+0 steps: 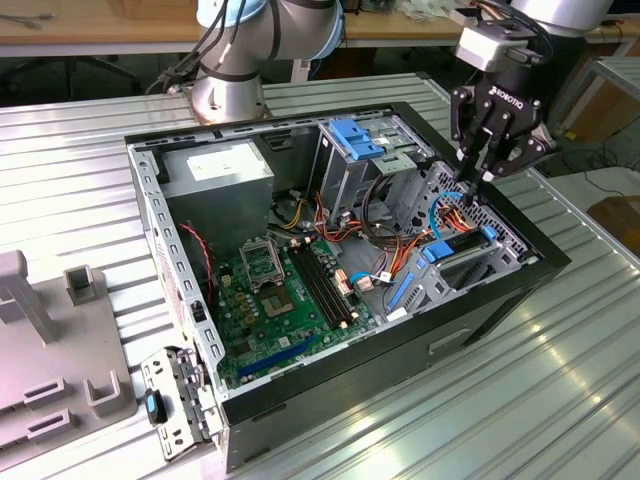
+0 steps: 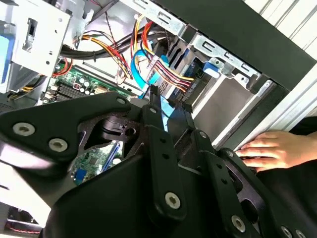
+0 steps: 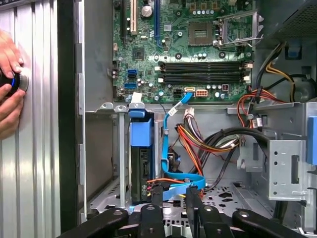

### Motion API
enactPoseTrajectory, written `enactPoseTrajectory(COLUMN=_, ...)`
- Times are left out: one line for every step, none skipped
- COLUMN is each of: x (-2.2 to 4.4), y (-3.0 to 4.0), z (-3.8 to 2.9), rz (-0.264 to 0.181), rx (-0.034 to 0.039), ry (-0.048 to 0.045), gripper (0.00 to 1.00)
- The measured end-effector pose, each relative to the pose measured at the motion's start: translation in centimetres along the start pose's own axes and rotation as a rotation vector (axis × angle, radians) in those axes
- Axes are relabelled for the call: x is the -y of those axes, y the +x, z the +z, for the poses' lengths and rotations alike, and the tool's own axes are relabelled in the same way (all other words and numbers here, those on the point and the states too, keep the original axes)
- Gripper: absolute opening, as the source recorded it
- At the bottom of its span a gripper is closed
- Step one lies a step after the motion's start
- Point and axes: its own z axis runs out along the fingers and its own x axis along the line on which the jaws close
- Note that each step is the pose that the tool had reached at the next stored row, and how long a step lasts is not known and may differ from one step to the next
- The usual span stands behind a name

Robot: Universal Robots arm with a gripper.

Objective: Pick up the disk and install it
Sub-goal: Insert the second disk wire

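The disk stands on edge in the drive bay at the case's side wall, on the exterior view's right. Its dark body and blue carrier show in the first wrist view, seated in the slot. My gripper hangs just above that bay, beside the disk and apart from it. In both wrist views a flat blue cable passes between the fingertips, and the gripper is part open. The same cable shows between the black fingers in the second wrist view.
The open case holds a green motherboard, a power supply, an upright grey cage with a blue bracket and bundles of red, orange and yellow wires. A person's hand rests on the table beside the case. Grey fixtures stand at the exterior view's left.
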Motion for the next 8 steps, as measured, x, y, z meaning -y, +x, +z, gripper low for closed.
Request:
enactPoseTrajectory(x=0.0, y=-0.01, z=0.05, rz=0.0, rx=-0.0121, ry=0.0, gripper=0.33)
enactPoseTrajectory(x=0.0, y=-0.02, z=0.05, rz=0.0, rx=-0.0164, ry=0.0, gripper=0.33)
enactPoseTrajectory(x=0.0, y=-0.15, z=0.03, rz=0.0, rx=-0.0206, ry=-0.0003, gripper=0.33)
enactPoseTrajectory(x=0.0, y=-0.32, z=0.03, rz=0.0, rx=-0.0213, ry=-0.0007, gripper=0.33)
enactPoseTrajectory(x=0.0, y=-0.48, z=0.03, rz=0.0, rx=-0.0215, ry=-0.0011, gripper=0.33)
enactPoseTrajectory(x=0.0, y=-0.69, z=0.07, rz=0.0, rx=-0.0214, ry=-0.0019, gripper=0.33)
enactPoseTrajectory(x=0.0, y=-0.75, z=0.14, rz=0.0, rx=-0.0214, ry=-0.0025, gripper=0.33)
enactPoseTrajectory(x=0.0, y=-0.78, z=0.26, rz=0.0, rx=-0.0229, ry=-0.0029, gripper=0.33)
